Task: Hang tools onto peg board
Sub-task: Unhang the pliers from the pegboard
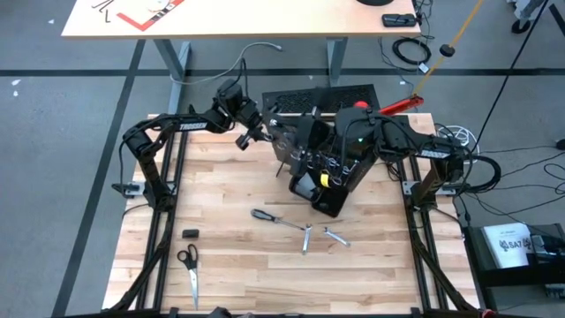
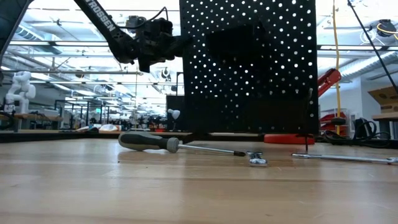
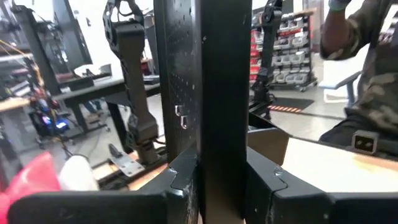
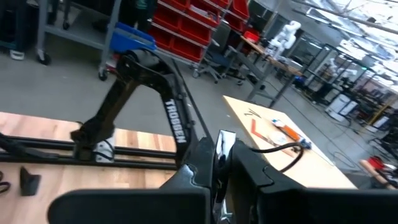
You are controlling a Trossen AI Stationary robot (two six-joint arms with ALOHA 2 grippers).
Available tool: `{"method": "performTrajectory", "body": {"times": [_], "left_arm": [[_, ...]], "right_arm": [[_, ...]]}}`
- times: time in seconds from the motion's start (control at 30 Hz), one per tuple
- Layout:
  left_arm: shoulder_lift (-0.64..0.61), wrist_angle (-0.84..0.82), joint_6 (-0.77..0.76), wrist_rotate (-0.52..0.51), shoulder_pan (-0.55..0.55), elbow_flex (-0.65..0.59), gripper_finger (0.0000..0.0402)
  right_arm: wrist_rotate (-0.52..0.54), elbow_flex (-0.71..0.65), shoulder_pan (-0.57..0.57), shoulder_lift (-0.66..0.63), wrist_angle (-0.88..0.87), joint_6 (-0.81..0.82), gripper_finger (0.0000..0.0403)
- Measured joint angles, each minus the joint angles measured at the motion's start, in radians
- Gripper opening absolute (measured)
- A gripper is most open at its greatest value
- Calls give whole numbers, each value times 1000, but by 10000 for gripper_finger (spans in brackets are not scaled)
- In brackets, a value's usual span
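Fingers of our left gripper clamp the upright black perforated metal peg board's edge; our right gripper pinches a thin silver wrench. On the wooden table lie a dark-handled screwdriver, scissors.

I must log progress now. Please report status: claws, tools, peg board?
Left claw clamped on peg board edge, holding it upright. Right claw shut on thin silver tool. Screwdriver, two wrenches lie on table, unhung.
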Motion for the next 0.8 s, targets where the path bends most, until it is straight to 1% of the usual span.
{"method": "performTrajectory", "body": {"times": [0.2, 0.63, 0.8], "left_arm": [[0, 29, 40, -3, 2, 1, 83], [0, 24, 72, 27, 6, 3, 83], [-1, 22, 85, 43, 6, 4, 83]], "right_arm": [[-11, -2, 5, 2, -1, 28, 13], [-4, -2, 18, 2, -12, 129, 13], [-4, -2, 23, 2, -20, 130, 13]]}}
